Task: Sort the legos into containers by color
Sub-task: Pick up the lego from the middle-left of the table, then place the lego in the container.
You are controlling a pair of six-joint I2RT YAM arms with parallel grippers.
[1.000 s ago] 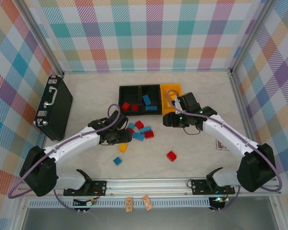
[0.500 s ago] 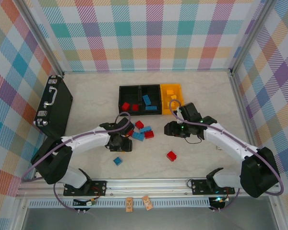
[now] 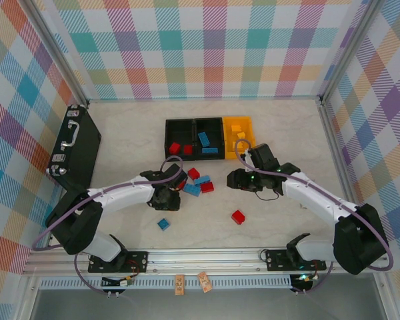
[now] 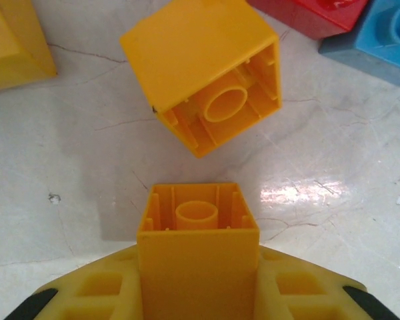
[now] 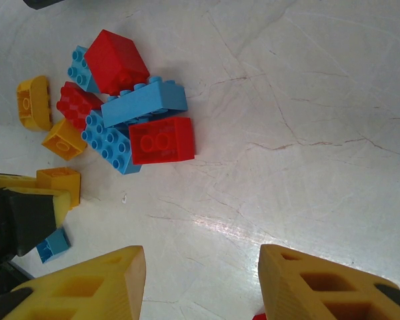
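Left gripper (image 4: pixel 199 285), wrist view: the fingers stand closed on a single yellow-orange brick (image 4: pixel 197 230). It is held square between them with its hollow underside toward the camera. Whether it rests on the pale table (image 4: pixel 347 147) or hangs just above it cannot be told. A second yellow-orange brick (image 4: pixel 203 80) lies tilted just ahead, apart from the held one. Right gripper (image 5: pixel 201 261): jaws apart, nothing between them, above bare table beside the mixed pile (image 5: pixel 143 107).

Step in hand, as judged: carrying the held brick to the yellow-orange bin (image 3: pixel 238 119), rightmost of the three joined containers at the far middle of the table. To do it well — lift straight up first, so the neighbouring brick is not dragged. Then cross above the pile and the bin walls, keeping clear of the right arm, which lies near the route. Release only once the brick is over the bin's mouth.

The legos: small, glossy, studded blocks with hollow, ribbed undersides. Most cluster between the two grippers; a blue one (image 3: pixel 163 224) and a red one (image 3: pixel 238 217) lie apart, nearer the arm bases. Reds already sit in the left black bin (image 3: pixel 180 130), blues in the middle black bin (image 3: pixel 217 128).
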